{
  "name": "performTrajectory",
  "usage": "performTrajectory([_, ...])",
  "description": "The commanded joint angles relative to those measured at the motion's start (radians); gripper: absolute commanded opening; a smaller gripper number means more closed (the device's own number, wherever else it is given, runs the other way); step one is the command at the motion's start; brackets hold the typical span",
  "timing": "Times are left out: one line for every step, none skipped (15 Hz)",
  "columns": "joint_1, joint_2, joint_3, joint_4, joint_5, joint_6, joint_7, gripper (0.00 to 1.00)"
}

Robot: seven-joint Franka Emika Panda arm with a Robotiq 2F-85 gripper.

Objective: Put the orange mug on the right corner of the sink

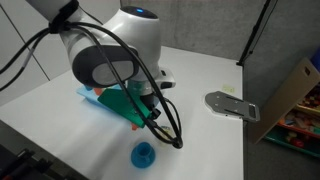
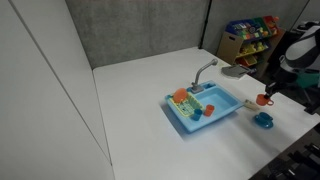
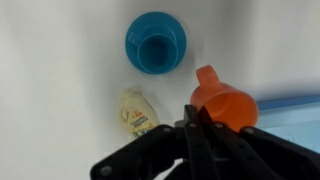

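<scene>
The tiny orange mug (image 3: 226, 104) hangs in my gripper (image 3: 198, 128), whose fingers are shut on its rim. In an exterior view the orange mug (image 2: 264, 99) is held in the air just off one end of the sink, above the table. The sink (image 2: 212, 113) is light blue, with a grey faucet (image 2: 204, 70) and small toys in its basin. Its edge shows in the wrist view (image 3: 298, 118). In an exterior view the sink (image 1: 92, 96) is mostly hidden by my arm, and the mug is hidden.
A round blue saucer (image 3: 156, 42) lies on the table off to one side of the mug; it shows in both exterior views (image 2: 263, 119) (image 1: 144, 154). A small toy bottle (image 3: 138, 112) lies beside it. A grey flat piece (image 1: 228, 103) and a toy shelf (image 2: 250, 35) stand at the table's far side.
</scene>
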Motion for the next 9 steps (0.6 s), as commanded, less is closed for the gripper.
performTrajectory([0.031, -0.080, 0.006, -0.050, 0.033, 0.003, -0.026, 0.03])
performTrajectory([0.043, -0.092, 0.006, -0.055, 0.035, 0.004, -0.023, 0.03])
performTrajectory([0.055, -0.102, 0.007, -0.060, 0.041, 0.004, -0.022, 0.03])
performTrajectory([0.067, -0.111, 0.010, -0.063, 0.048, -0.001, -0.023, 0.03])
performTrajectory([0.079, -0.120, 0.012, -0.066, 0.057, -0.001, -0.023, 0.03])
performTrajectory([0.090, -0.128, 0.018, -0.067, 0.074, -0.006, -0.023, 0.03])
performTrajectory([0.103, -0.136, 0.020, -0.069, 0.083, -0.011, -0.021, 0.03])
performTrajectory([0.114, -0.141, 0.022, -0.070, 0.094, -0.007, -0.019, 0.03])
performTrajectory([0.128, -0.143, 0.022, -0.066, 0.101, -0.004, -0.009, 0.03])
